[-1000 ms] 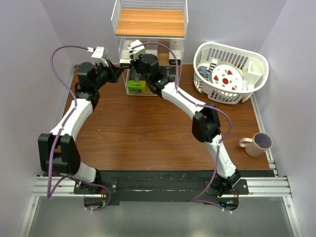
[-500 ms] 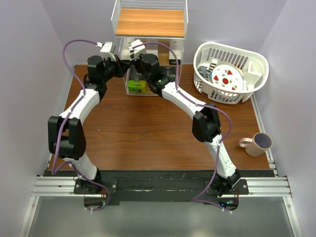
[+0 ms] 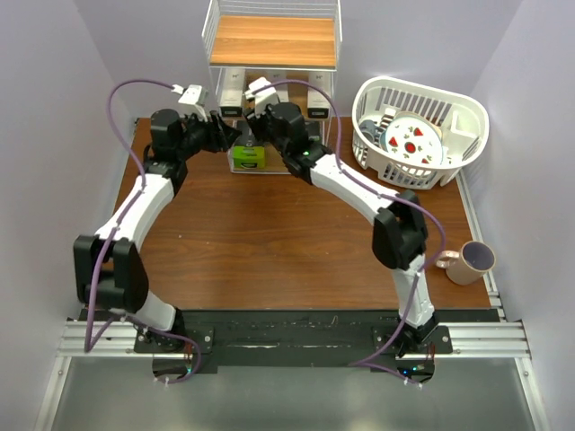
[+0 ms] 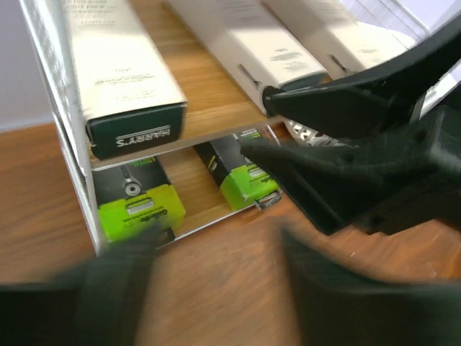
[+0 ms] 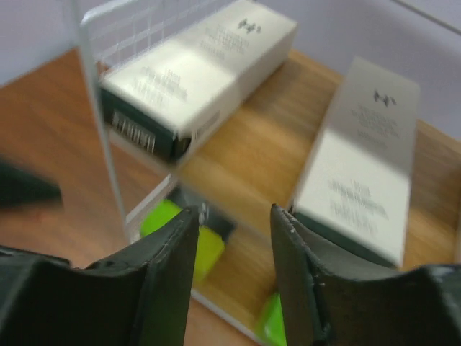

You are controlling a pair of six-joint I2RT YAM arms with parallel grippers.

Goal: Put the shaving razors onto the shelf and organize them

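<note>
Left gripper [image 4: 216, 241]: fingers apart, nothing between them. They are blurred in the left wrist view, and bare table [image 3: 269, 242] shows in the gap.
Right gripper [image 5: 234, 216]: fingers apart and empty, facing the middle tier.
Gripper positions: both are at the near face of the shelf [image 3: 272, 40]. The left one is at its near left corner and the right one is just to its right, so the two are close together.
White cartons [image 4: 119, 72]: three are visible in the left wrist view. They lie flat on the middle tier, with their dark green ends toward the near side.
Black packs [image 4: 137, 205]: two lie side by side on the bottom tier, with their lime-green ends toward the near side.
Shelf position: far edge of the table, left of centre.
Arms: both reach from the near edge toward the far side and converge at the shelf.
Basket [image 3: 467, 117]: white, at the far right, right beside the shelf, holding a plate [image 3: 413, 139].
Cup [image 3: 472, 260]: right edge of the table, near the right arm's elbow.
</note>
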